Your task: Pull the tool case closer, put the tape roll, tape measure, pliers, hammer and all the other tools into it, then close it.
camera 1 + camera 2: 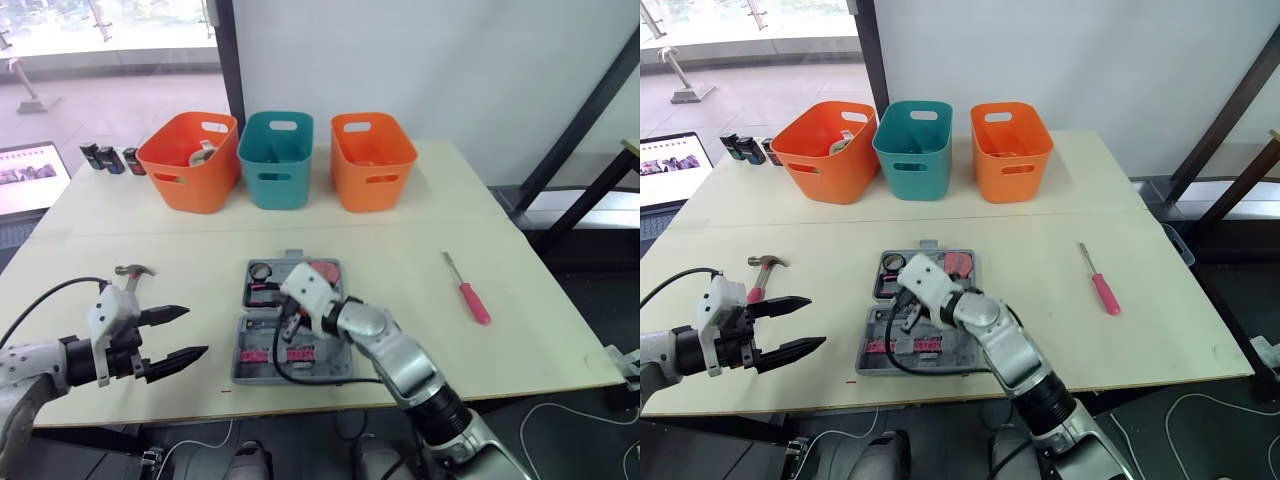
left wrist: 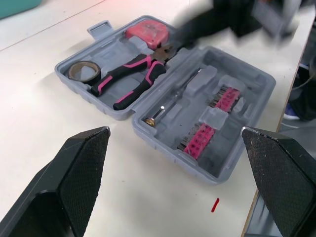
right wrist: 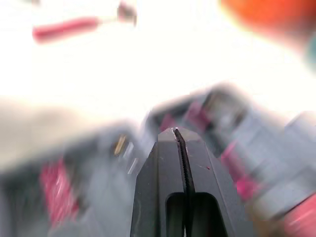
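The grey tool case lies open near the table's front edge. In its far half are a tape roll, pink-handled pliers and a red tape measure; the near half holds pink bits. A hammer rests on the table left of the case. To the case's right lies a red-handled screwdriver. My left gripper is open just left of the case, holding nothing. My right gripper hangs over the case's middle, fingers shut together with nothing between them.
Two orange baskets and a teal basket stand in a row at the back. Small dark items sit at the back left, beside a screen. A red mark is near the front edge.
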Controlling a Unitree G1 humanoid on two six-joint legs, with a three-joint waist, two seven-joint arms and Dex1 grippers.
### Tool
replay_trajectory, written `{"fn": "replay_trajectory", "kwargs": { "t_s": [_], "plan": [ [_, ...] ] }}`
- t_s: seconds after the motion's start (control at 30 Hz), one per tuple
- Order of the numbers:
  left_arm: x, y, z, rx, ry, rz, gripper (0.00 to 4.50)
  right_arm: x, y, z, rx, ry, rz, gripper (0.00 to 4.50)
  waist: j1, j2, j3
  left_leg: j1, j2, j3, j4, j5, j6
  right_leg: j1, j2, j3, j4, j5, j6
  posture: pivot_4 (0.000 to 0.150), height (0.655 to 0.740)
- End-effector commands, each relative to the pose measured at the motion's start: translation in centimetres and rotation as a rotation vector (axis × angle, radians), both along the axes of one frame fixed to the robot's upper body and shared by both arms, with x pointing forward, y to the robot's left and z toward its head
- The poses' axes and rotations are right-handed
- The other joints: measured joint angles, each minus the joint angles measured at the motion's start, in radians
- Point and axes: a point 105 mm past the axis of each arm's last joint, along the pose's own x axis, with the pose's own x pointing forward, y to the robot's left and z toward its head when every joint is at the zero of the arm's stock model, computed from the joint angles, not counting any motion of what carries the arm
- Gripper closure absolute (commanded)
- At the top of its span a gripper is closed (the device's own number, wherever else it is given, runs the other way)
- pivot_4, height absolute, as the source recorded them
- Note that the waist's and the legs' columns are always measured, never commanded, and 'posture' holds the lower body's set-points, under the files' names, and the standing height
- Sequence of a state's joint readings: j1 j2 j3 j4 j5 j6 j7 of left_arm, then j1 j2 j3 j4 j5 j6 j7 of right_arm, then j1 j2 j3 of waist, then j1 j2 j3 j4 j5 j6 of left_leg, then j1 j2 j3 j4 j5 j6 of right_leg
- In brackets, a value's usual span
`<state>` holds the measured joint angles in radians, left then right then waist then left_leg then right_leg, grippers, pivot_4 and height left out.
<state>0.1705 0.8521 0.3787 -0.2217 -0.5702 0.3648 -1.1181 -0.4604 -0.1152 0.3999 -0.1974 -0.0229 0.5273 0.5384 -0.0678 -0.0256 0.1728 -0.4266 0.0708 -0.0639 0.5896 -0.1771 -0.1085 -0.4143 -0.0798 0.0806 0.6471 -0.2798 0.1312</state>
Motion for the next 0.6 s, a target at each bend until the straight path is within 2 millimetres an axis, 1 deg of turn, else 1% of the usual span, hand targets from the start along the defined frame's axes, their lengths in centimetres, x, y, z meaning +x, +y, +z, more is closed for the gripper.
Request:
{"fn": "replay_trajectory", "kwargs": {
  "t_s": [0.03,0.07,0.1,0.17,0.23,0.27,0.3,0.33,0.37,0.4,0.43,0.47,0.57,0.6],
  "plan": [
    [0.1,2.5,1.6,0.006,-0.045,0.086,0.0,-0.5,-3.9,5.1,0.111,-0.077,-0.022,4.47,0.002,0.0,0.0,0.0,0.0,0.0,0.0,0.0,0.0,0.0,0.0,0.0,0.0,0.0,0.0,0.15,0.74],
    [0.0,3.4,1.7,0.009,-0.048,0.114,0.0,-0.8,-5.7,5.6,0.114,-0.072,-0.035,4.47,0.005,-0.001,0.0,0.0,0.0,0.0,0.0,0.0,0.0,0.0,0.0,0.0,0.0,0.0,0.0,0.15,0.74],
    [-0.2,4.5,1.9,0.015,-0.053,0.152,0.0,-0.9,-8.1,5.5,0.092,-0.049,-0.065,4.47,0.01,-0.001,0.0,-0.001,0.0,0.0,0.0,0.0,0.0,0.0,0.0,0.0,-0.001,0.0,0.0,0.15,0.74],
    [-0.9,6.7,1.8,0.049,-0.048,0.214,0.0,-1.3,-12.7,4.2,0.012,0.021,-0.127,4.47,0.021,-0.002,0.0,0.0,0.0,0.0,0.0,0.0,0.0,0.001,-0.001,0.0,-0.004,0.0,0.0,0.15,0.74],
    [-2.1,9.5,0.9,0.099,-0.021,0.288,0.0,-1.9,-18.3,2.3,-0.096,0.1,-0.23,4.47,0.025,-0.001,0.0,0.0,0.0,0.001,-0.001,-0.001,0.0,0.002,-0.002,0.0,-0.009,0.0,-0.001,0.15,0.74],
    [-2.6,10.8,0.6,0.115,-0.013,0.329,0.0,-2.3,-20.8,1.8,-0.133,0.137,-0.275,4.24,0.026,0.0,0.001,0.0,0.0,0.002,-0.001,-0.001,0.0,0.003,-0.002,0.0,-0.011,0.0,-0.002,0.15,0.74],
    [-3.2,12.4,0.4,0.13,-0.004,0.382,0.0,-2.7,-23.7,1.4,-0.13,0.189,-0.344,3.96,0.025,0.0,0.001,0.0,0.0,0.003,-0.002,-0.001,0.001,0.003,-0.003,0.0,-0.014,0.001,-0.002,0.15,0.74],
    [-3.6,13.4,0.2,0.139,0.0,0.414,0.0,-3.1,-25.5,1.3,-0.117,0.22,-0.385,3.63,0.024,0.0,0.001,0.0,0.0,0.004,-0.003,-0.001,0.001,0.003,-0.003,0.0,-0.015,0.001,-0.003,0.15,0.74],
    [-3.9,14.2,0.1,0.147,0.004,0.44,0.0,-3.4,-27.0,1.3,-0.101,0.231,-0.415,3.19,0.022,0.0,0.001,0.0,0.0,0.004,-0.003,-0.001,0.001,0.003,-0.003,0.0,-0.016,0.002,-0.003,0.15,0.74],
    [-4.5,15.5,-0.1,0.163,0.015,0.481,0.0,-4.2,-28.7,1.2,-0.102,0.249,-0.444,2.68,0.021,0.0,0.001,0.0,0.0,0.004,-0.002,-0.001,0.001,0.003,-0.003,0.0,-0.017,0.002,-0.004,0.15,0.74],
    [-5.2,16.5,-0.4,0.18,0.034,0.514,0.0,-4.9,-30.2,1.2,-0.095,0.256,-0.474,2.03,0.02,-0.001,0.001,0.0,0.0,0.004,-0.002,-0.002,0.001,0.003,-0.003,0.001,-0.017,0.002,-0.004,0.15,0.74],
    [-5.7,17.3,-0.6,0.192,0.047,0.535,0.0,-5.5,-31.1,1.2,-0.09,0.259,-0.494,1.58,0.02,-0.002,0.001,0.001,0.0,0.004,-0.002,-0.002,0.001,0.003,-0.003,0.0,-0.017,0.002,-0.004,0.15,0.74],
    [-6.9,19.0,-0.9,0.188,0.063,0.598,0.0,-7.1,-34.3,0.7,-0.121,0.253,-0.579,0.03,0.018,-0.002,0.001,0.001,0.0,0.004,-0.003,-0.002,0.001,0.0,-0.004,0.0,-0.018,0.002,-0.004,0.15,0.74],
    [-7.2,19.4,-0.9,0.185,0.065,0.61,0.0,-7.5,-35.0,0.6,-0.128,0.252,-0.599,0.03,0.02,-0.003,0.001,0.001,0.0,0.005,-0.003,-0.003,0.0,0.0,-0.005,0.0,-0.019,0.002,-0.004,0.15,0.74]
  ]
}}
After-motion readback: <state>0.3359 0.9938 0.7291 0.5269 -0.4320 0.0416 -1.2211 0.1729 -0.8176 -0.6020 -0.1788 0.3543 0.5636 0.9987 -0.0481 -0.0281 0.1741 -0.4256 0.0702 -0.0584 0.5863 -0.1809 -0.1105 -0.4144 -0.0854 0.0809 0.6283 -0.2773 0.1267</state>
